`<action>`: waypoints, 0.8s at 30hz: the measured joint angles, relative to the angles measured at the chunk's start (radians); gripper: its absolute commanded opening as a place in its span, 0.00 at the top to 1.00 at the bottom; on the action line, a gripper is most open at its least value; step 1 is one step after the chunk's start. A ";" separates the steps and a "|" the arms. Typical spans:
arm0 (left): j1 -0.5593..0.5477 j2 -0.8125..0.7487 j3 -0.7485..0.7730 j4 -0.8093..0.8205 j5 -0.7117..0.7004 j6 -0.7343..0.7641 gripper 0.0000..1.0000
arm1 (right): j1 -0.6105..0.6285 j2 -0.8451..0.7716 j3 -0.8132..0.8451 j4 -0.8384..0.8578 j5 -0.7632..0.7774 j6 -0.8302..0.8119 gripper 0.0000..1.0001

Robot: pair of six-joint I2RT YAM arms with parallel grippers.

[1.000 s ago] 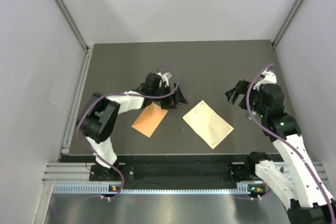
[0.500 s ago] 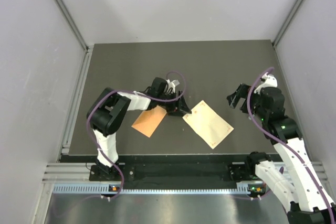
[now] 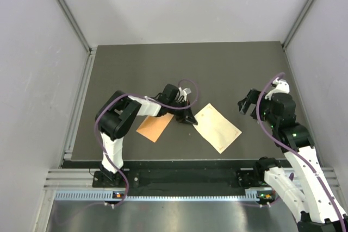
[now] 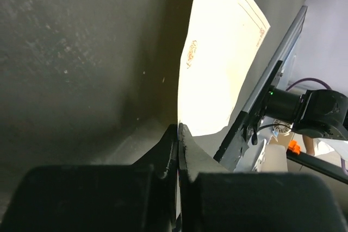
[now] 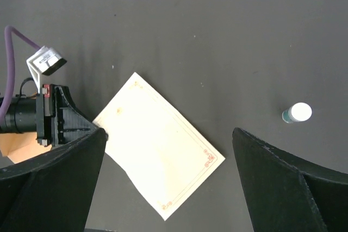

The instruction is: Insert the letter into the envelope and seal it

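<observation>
The letter (image 3: 217, 127) only has a thin red border with corner curls, and any print is too small to read. My left gripper (image 3: 188, 118) is pinched shut on its 9 o'clock corner, and the sheet runs off toward 4 o'clock. The envelope (image 3: 154, 127) lies flat just beside at my 8 o'clock. My right gripper (image 3: 246, 103) is spread wide near the letter's 2 o'clock. In the right wrist view, a white-capped bottle (image 5: 297, 113) sits well off at its 3 o'clock.

Wide bare stretch of dark table (image 3: 217, 63) at the far side, open from wall to wall. Nearer in, crowded: left gripper (image 3: 191, 118) pinched shut on the left corner of the letter (image 3: 220, 129), arm slung past the envelope (image 3: 154, 127), barring approach from that side. Free passage to the letter's right and near edges. Right gripper (image 3: 246, 103) spread wide, well apart. Small white-capped bottle (image 5: 297, 113) standing right of the letter.
</observation>
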State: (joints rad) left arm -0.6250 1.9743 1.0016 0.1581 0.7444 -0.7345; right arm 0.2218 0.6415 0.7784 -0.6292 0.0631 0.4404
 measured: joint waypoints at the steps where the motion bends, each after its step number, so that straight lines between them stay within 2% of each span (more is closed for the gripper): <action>1: 0.000 0.000 0.000 0.005 0.000 -0.003 1.00 | 0.000 0.000 0.000 -0.002 -0.001 -0.004 0.01; 8: 0.013 -0.079 -0.061 0.109 -0.019 -0.103 1.00 | 0.000 0.000 0.000 -0.001 -0.033 -0.025 0.01; 16: 0.127 -0.348 -0.174 0.315 -0.085 -0.309 1.00 | 0.000 0.083 0.000 0.018 -0.053 -0.019 0.01; 24: 0.184 -0.548 -0.187 0.417 -0.153 -0.412 1.00 | 0.000 0.200 -0.042 0.108 -0.137 0.043 0.01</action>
State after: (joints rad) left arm -0.4408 1.4265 0.8150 0.5751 0.5919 -1.1461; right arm 0.2218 0.8417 0.7364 -0.5213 -0.0742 0.4831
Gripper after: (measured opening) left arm 0.010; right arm 0.990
